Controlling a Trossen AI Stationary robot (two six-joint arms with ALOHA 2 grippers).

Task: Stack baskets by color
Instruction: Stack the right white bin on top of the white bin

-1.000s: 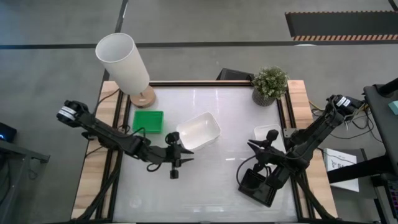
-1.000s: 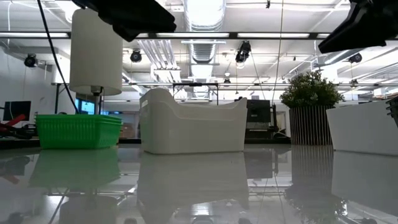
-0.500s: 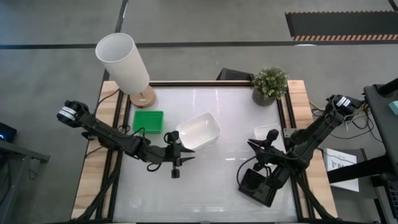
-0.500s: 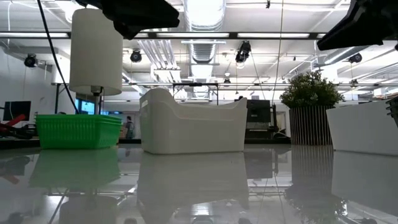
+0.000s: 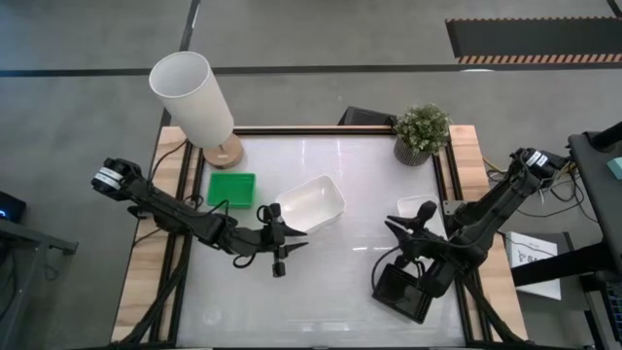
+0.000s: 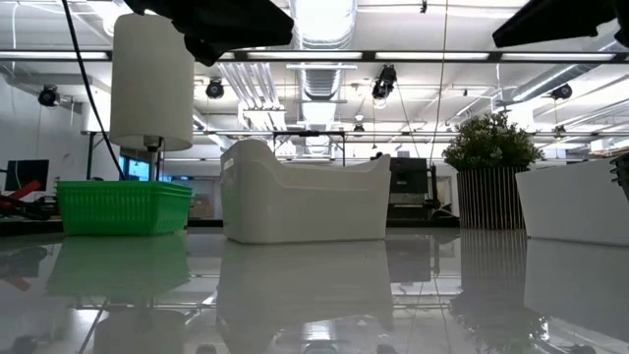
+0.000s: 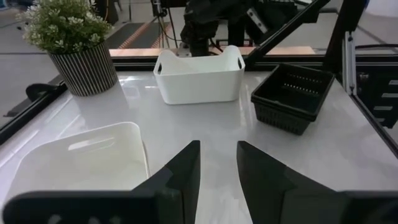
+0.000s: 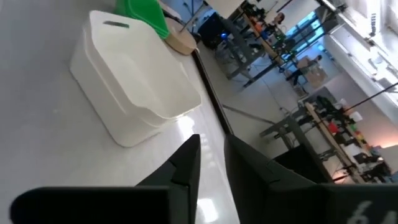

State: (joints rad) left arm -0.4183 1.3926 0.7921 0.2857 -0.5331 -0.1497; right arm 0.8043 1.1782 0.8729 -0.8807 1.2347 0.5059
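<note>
from above, the lampshade (image 5: 191, 95) stands at the desk's (image 5: 321, 282) far left corner, the green basket (image 5: 231, 190) just beside it, then a white basket (image 5: 310, 203) at mid-desk, a second white basket (image 5: 418, 209) further right and the black basket (image 5: 401, 291) near the front right, with the potted plant (image 5: 421, 129) at the far right corner. the low view hides the black basket but shows the green basket (image 6: 123, 206) and mid-desk white basket (image 6: 303, 193) standing level on the glossy top. the left arm reaches high across from the left edge, its left pincer (image 5: 279, 255) just in front of the mid-desk white basket, fingers a narrow gap apart and holding nothing, as its wrist view shows (image 7: 217, 165). the right arm bends in from the right edge, its right pincer (image 5: 397, 231) raised between the second white basket and the black one, fingers narrowly parted and empty (image 8: 211, 158).
</note>
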